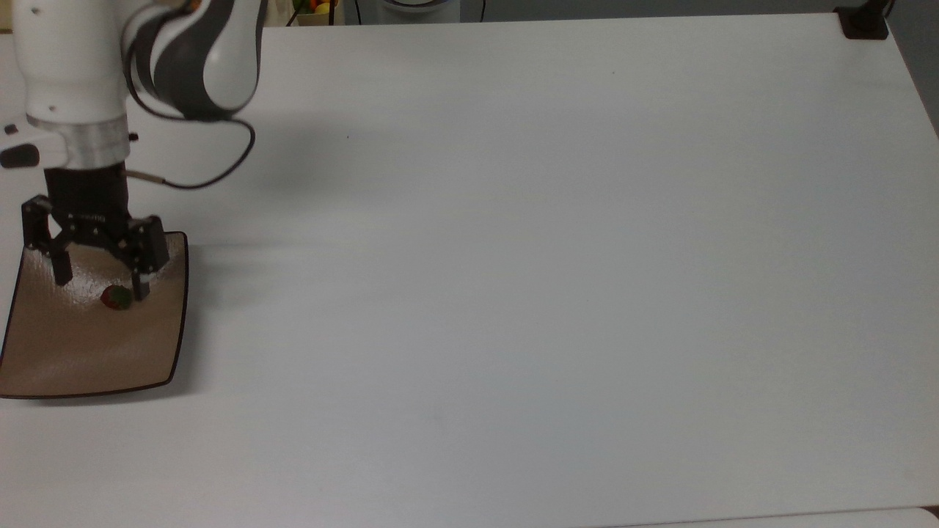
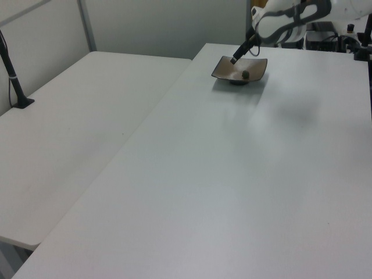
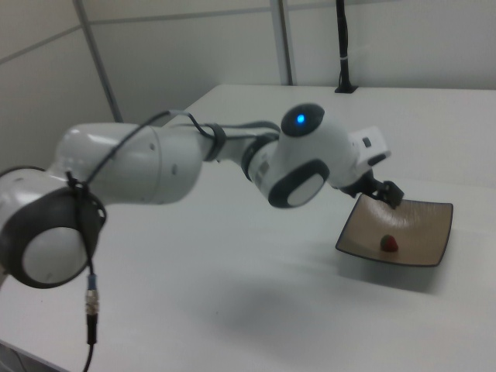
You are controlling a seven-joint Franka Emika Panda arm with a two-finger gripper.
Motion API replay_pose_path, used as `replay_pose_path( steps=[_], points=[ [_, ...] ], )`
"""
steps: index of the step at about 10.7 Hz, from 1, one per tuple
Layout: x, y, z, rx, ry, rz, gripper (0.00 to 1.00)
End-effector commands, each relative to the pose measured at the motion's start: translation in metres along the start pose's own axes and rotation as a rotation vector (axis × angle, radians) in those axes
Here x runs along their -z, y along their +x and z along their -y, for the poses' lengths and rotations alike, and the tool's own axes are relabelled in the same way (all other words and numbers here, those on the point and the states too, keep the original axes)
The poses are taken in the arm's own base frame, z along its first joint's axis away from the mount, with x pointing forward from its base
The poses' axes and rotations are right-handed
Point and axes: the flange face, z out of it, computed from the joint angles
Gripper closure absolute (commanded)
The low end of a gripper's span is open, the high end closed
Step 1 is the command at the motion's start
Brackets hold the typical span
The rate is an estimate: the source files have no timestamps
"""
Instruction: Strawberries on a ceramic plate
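Gripper (image 1: 99, 282) spread wide with nothing between its two black fingers (image 1: 60, 268), poised above the far part of the plate (image 1: 88, 352) near the top view's left edge; holds nothing. Strawberry (image 1: 116, 297) lying loose on the plate's tan surface, red with a touch of green, just beside the tip of the finger on the top view's right and, as far as can be told, not pinched by it. Plate square, glossy brown with a thin dark rim and upturned edges, resting on the white table (image 1: 513, 257) close to its edge on the top view's left.

Seen in the left view as a small dark dish (image 2: 239, 71) at the far end of the table, with the berry (image 2: 246, 74) as a dark speck inside and the gripper (image 2: 235, 59) slanting down over the dish's far-left part. Seen in the right view as a brown dish (image 3: 422, 232) on the right view's right, the berry (image 3: 390, 243) sitting low in its middle, and the black gripper (image 3: 384, 194) just above the dish's upper left corner, mostly hidden behind the white arm (image 3: 310, 167) with its blue light. Black cable (image 1: 213, 172) looping from the wrist over the table
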Motion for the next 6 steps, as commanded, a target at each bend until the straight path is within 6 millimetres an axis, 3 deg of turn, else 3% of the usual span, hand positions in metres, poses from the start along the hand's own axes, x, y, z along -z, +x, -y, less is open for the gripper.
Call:
replay_pose_path(
  steps=[1, 4, 6],
  points=[
    [0.093, 0.002, 0.011, -0.008, 0.138, 0.185, 0.00],
    [0.182, 0.000, 0.024, 0.048, 0.241, 0.379, 0.00],
    [0.248, -0.003, 0.044, 0.101, 0.288, 0.457, 0.00]
  ],
)
